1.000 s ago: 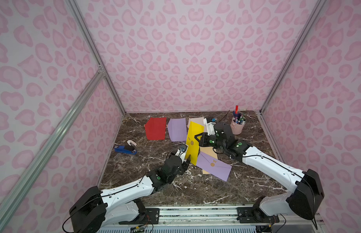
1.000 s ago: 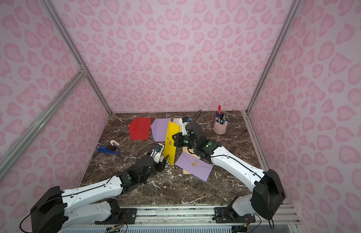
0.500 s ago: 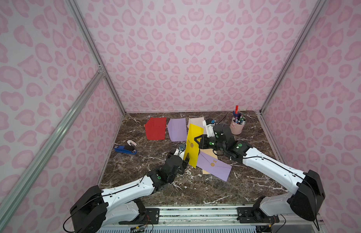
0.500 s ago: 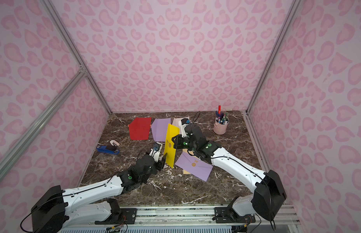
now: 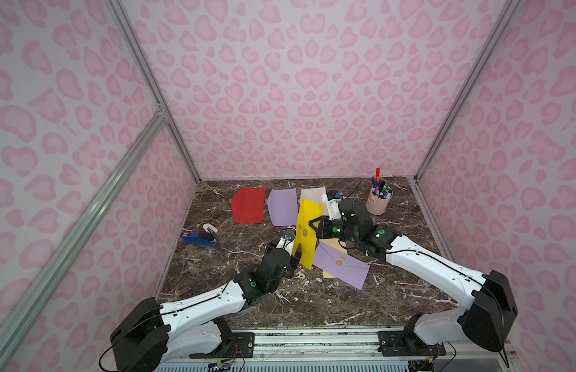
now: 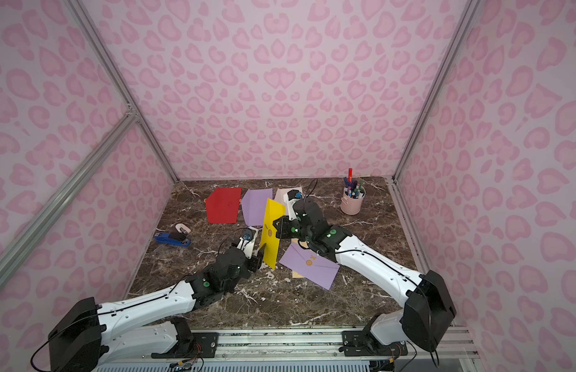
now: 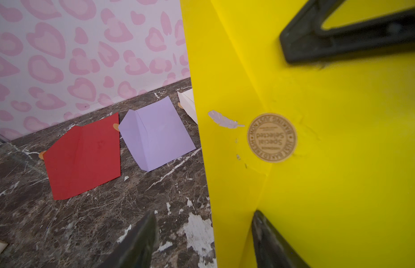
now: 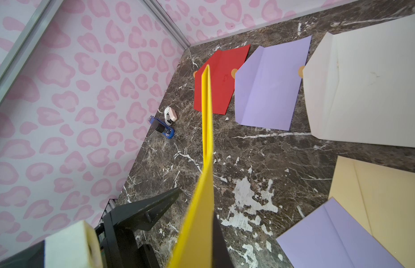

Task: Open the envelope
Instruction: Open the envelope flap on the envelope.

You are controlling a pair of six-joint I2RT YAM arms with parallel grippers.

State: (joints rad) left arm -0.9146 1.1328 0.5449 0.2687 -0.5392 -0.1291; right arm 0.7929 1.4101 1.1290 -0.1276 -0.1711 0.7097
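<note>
Two tools: right tool clenched on yellow envelope; left tool released, straddling edge

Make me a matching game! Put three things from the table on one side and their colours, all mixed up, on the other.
Things:
1. stapler
2. pen cup
3. upright envelope

Colours:
A. yellow
B. blue
C. pink

Pairs: 1-B, 2-C, 3-A
</note>
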